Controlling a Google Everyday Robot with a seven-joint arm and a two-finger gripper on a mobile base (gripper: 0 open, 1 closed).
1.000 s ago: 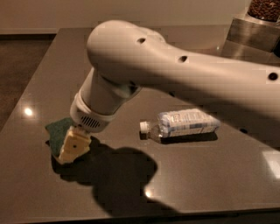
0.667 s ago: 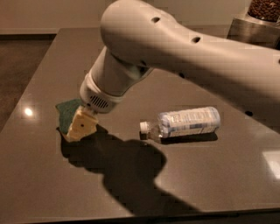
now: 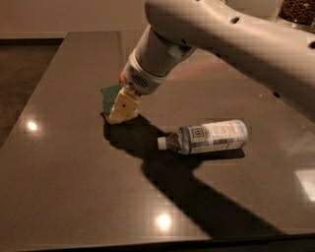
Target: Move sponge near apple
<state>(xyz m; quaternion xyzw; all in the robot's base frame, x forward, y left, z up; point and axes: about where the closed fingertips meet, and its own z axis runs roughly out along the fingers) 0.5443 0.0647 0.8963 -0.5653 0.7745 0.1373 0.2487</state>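
The sponge [image 3: 110, 95], dark green on top, lies low over the dark table [image 3: 74, 197], left of centre. My gripper [image 3: 123, 107], with cream-coloured fingers, comes down from the upper right and is shut on the sponge's right edge. Only a small red-orange sliver of the apple [image 3: 121, 78] shows, just behind the sponge at the left edge of my wrist. The wrist hides the rest of it. The sponge sits right in front of that sliver.
A clear plastic water bottle [image 3: 209, 138] with a white cap lies on its side right of the gripper, cap pointing left. My large white arm [image 3: 231, 44] crosses the upper right. A metal container [image 3: 295, 12] stands at the far right corner.
My gripper has moved up and to the right across the table, and the sponge has moved with it toward the apple. The bottle has stayed in place.
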